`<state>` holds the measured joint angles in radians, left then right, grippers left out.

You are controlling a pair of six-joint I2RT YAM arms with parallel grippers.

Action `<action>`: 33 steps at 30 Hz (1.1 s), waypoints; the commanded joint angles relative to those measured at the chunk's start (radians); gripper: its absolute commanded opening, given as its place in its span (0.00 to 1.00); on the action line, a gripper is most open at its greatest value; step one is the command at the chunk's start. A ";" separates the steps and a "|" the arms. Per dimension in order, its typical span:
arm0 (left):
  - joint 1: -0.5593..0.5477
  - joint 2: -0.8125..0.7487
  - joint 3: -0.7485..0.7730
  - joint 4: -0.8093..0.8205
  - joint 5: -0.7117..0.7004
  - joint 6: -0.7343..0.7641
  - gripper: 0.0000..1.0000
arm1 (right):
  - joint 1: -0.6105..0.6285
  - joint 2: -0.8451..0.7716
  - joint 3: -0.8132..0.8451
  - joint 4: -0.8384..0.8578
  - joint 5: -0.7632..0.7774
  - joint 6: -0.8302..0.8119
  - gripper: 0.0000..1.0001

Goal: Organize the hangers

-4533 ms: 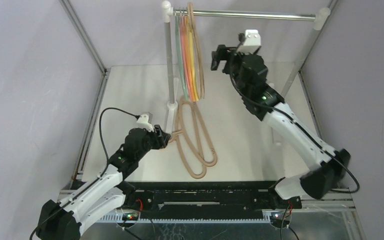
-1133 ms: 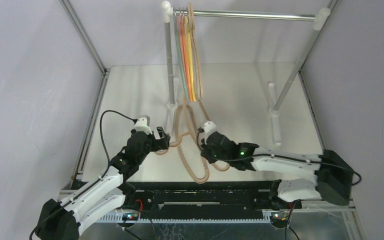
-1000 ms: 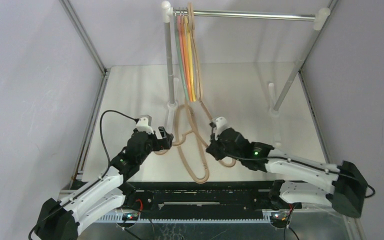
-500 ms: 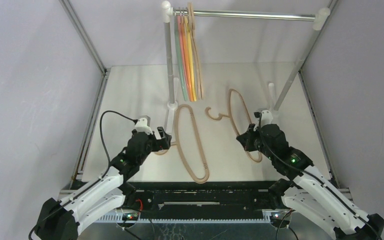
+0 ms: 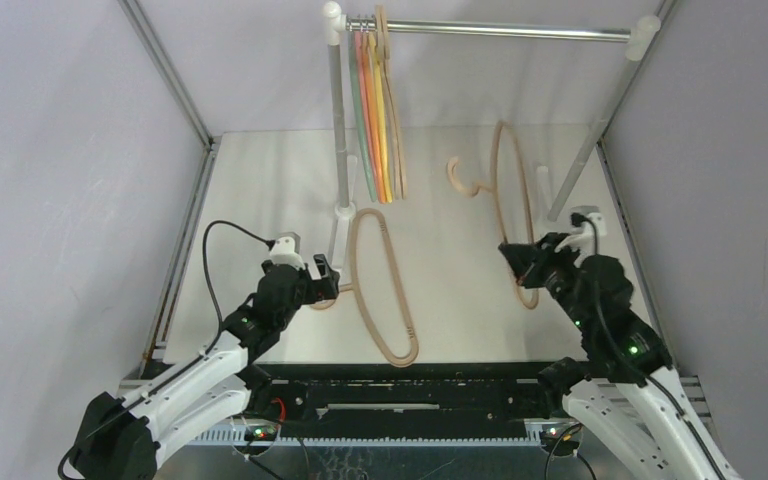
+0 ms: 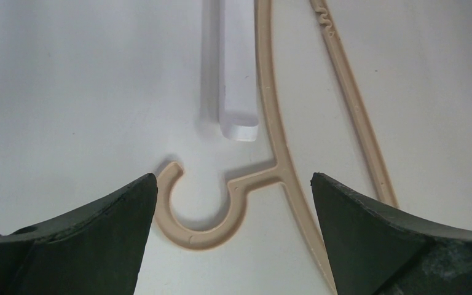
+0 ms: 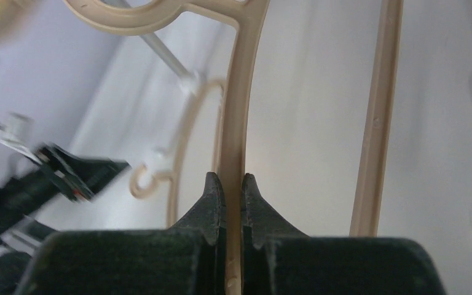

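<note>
Thick beige plastic hanger [image 7: 236,110] clamped aloft in your right gripper [image 7: 232,179]; next, hook it over silver metal rail [image 5: 500,30]. Left gripper [image 6: 233,184] wide, empty.

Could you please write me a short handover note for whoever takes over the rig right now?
Left gripper: jaws open, hovering over the hook of the beige hanger on the table, not gripping it.
Right gripper: jaws shut on one arm of the second beige hanger, held up off the table, hook end toward the rail.
Done: the hung hangers, thin coloured ones plus a beige one, sit bunched at the rail's left end.
Left: hang the held hanger on the rail, then pick up and hang the one on the table.
</note>
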<state>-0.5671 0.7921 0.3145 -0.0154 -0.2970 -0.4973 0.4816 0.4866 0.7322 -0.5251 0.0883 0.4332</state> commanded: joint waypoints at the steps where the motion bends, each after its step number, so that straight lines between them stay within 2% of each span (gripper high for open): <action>1: -0.004 -0.005 0.006 -0.010 -0.070 0.008 1.00 | -0.032 -0.024 0.120 0.165 -0.016 0.050 0.00; 8: -0.004 -0.019 0.005 -0.024 -0.107 0.005 0.99 | -0.082 0.103 0.211 0.344 -0.127 0.117 0.00; 16: 0.004 -0.018 0.023 -0.049 -0.194 0.009 1.00 | -0.162 0.273 0.246 0.597 -0.251 0.217 0.00; 20: 0.024 -0.033 0.034 -0.057 -0.208 0.019 1.00 | -0.175 0.335 0.274 0.669 -0.290 0.246 0.00; 27: 0.136 -0.066 0.016 -0.070 -0.195 0.011 0.99 | -0.184 0.389 0.296 0.761 -0.341 0.286 0.00; 33: 0.232 -0.047 0.028 -0.072 -0.189 0.002 1.00 | -0.194 0.425 0.328 0.777 -0.321 0.295 0.00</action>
<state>-0.3813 0.7380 0.3149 -0.0982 -0.4755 -0.4969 0.3004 0.8940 0.9981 0.1555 -0.2340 0.7063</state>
